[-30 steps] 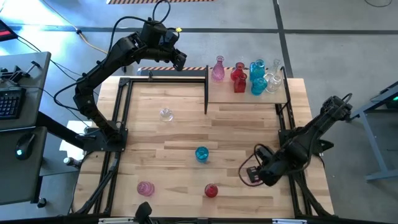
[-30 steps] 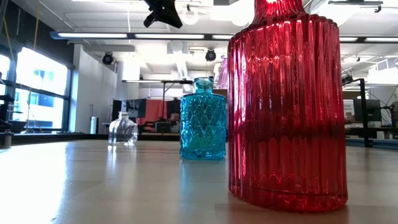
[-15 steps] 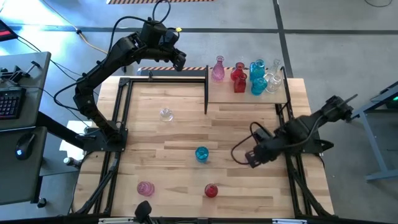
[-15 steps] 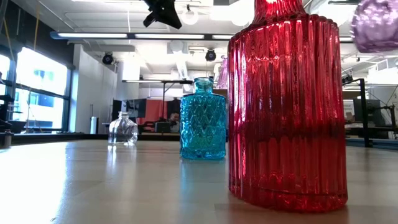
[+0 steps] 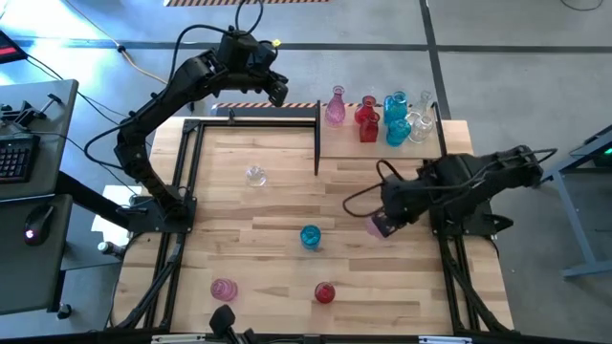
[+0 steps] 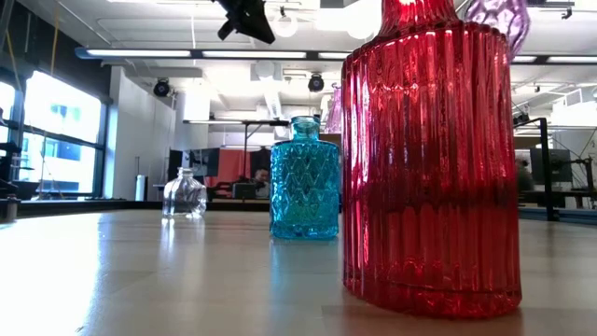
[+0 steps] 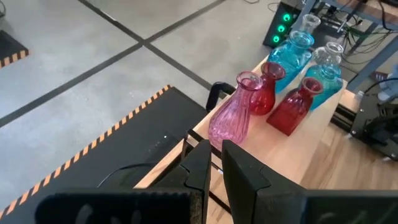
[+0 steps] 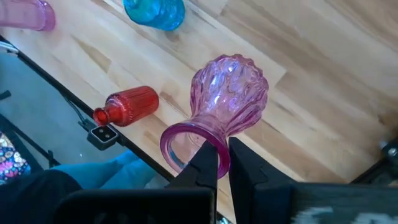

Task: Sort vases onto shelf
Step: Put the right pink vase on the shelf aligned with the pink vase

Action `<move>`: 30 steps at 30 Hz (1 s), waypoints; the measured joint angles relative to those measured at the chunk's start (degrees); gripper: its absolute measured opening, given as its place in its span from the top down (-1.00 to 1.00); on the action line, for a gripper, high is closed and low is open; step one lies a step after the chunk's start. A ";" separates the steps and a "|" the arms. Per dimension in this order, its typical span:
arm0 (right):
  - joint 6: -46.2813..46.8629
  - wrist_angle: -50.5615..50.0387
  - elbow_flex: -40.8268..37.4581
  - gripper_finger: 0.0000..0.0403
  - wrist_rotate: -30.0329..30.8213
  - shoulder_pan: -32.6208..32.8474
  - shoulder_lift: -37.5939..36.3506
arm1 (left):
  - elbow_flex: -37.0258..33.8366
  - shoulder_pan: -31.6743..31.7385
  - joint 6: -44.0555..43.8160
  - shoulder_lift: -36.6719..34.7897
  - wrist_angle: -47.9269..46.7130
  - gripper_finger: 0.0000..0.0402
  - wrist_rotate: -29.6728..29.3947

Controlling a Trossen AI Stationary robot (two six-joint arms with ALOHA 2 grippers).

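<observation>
On the shelf [image 5: 382, 151] — seven vases; tabletop — four; one held.

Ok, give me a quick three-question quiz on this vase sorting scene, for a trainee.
1. Multiple choice: what do the right arm's fingers grip? A, a turquoise diamond-patterned bottle. B, the pink ribbed round glass vase, by its rim. C, nothing.
2. True or false: the left arm's fingers hold a red bottle.
3. Count: how many vases rest on the planked tabletop, off the pale wooden shelf?
Key: 1 B. 2 False; they hold nothing. 3 Four: the small clear bottle, the turquoise bottle, the pink vase and the red ribbed bottle.
</observation>
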 joint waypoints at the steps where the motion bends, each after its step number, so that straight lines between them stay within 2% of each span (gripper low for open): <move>1: -1.26 -0.12 0.07 1.00 -0.51 -0.89 0.00 | 0.00 0.00 -0.07 0.06 -0.08 0.85 0.00; 12: -15.15 -0.42 0.08 1.00 -3.60 -11.16 0.00 | 0.00 -0.42 -1.39 0.11 0.07 0.85 1.01; 21: -25.85 -0.23 0.08 1.00 -5.51 -19.36 0.00 | 0.00 -2.94 0.98 0.11 0.07 0.85 12.33; 30: -33.54 -0.23 0.08 1.00 -7.37 -24.99 0.00 | 0.00 -7.45 1.60 0.11 0.05 0.85 13.68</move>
